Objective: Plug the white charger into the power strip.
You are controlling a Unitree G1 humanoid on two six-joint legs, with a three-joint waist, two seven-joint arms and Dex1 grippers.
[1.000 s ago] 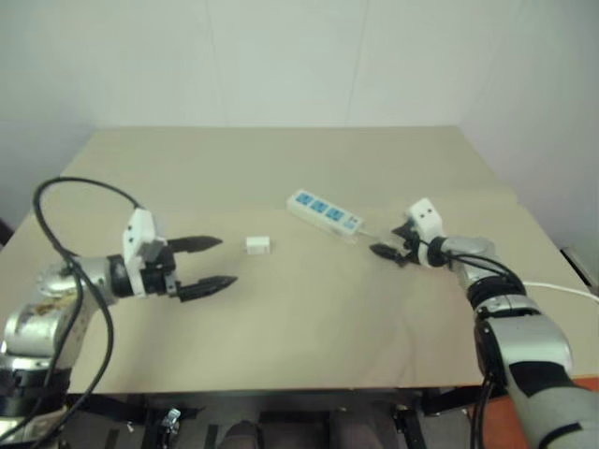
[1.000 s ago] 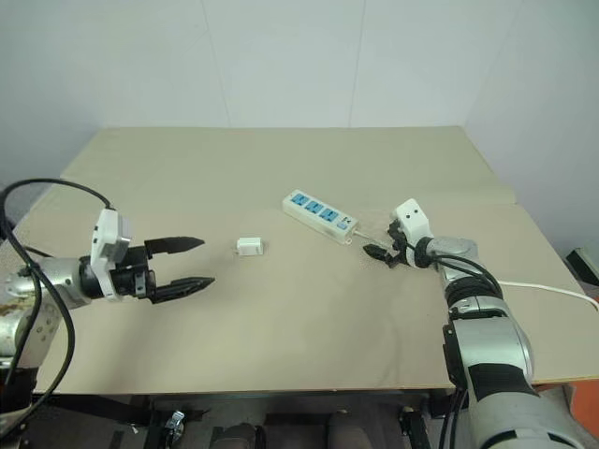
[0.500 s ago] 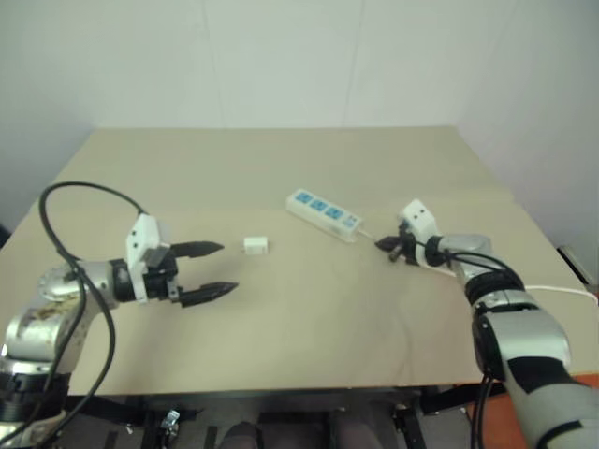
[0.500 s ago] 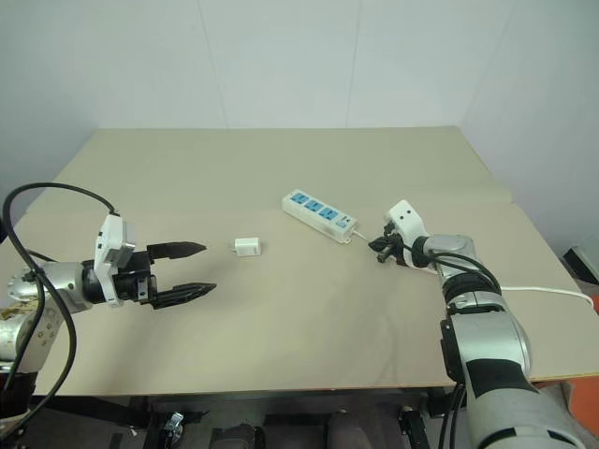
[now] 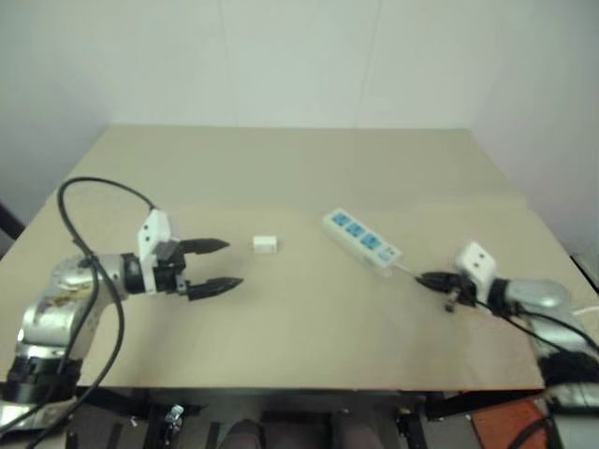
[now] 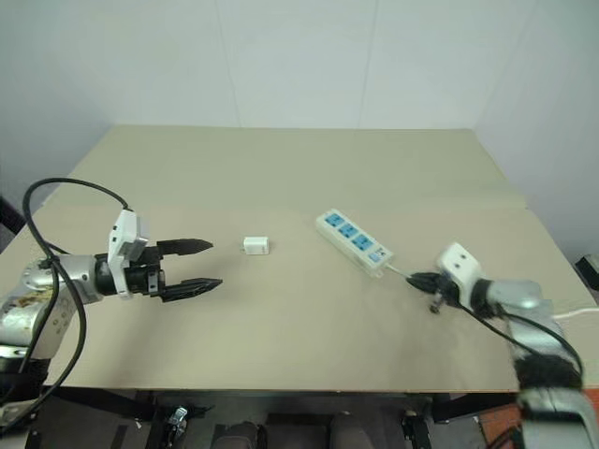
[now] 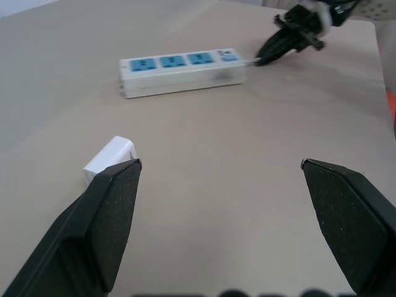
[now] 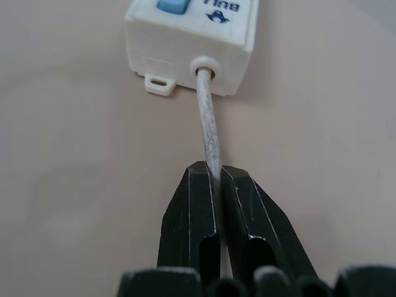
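Note:
The white charger (image 5: 265, 244) lies flat on the tan table (image 5: 281, 168), left of centre. To its right the power strip (image 5: 360, 240) rests at an angle, blue socket faces up. My left gripper (image 5: 229, 264) hovers open just left of the charger and a little nearer, its fingers pointing right with nothing between them. In the left wrist view the charger (image 7: 111, 154) sits beside one black finger (image 7: 105, 210). My right gripper (image 8: 210, 170) is shut on the strip's thin white cord (image 8: 207, 124), a short way behind the strip's switch end (image 8: 192, 37).
The cord runs from the strip toward the table's right edge. A black cable (image 5: 89, 201) loops over my left arm. A seam (image 5: 449, 198) crosses the tabletop behind the strip. White walls stand behind the table.
My right gripper closed on the cord and drew back toward the near right, dragging the power strip that way, away from the charger. The camera view shifted. The left gripper stayed open.

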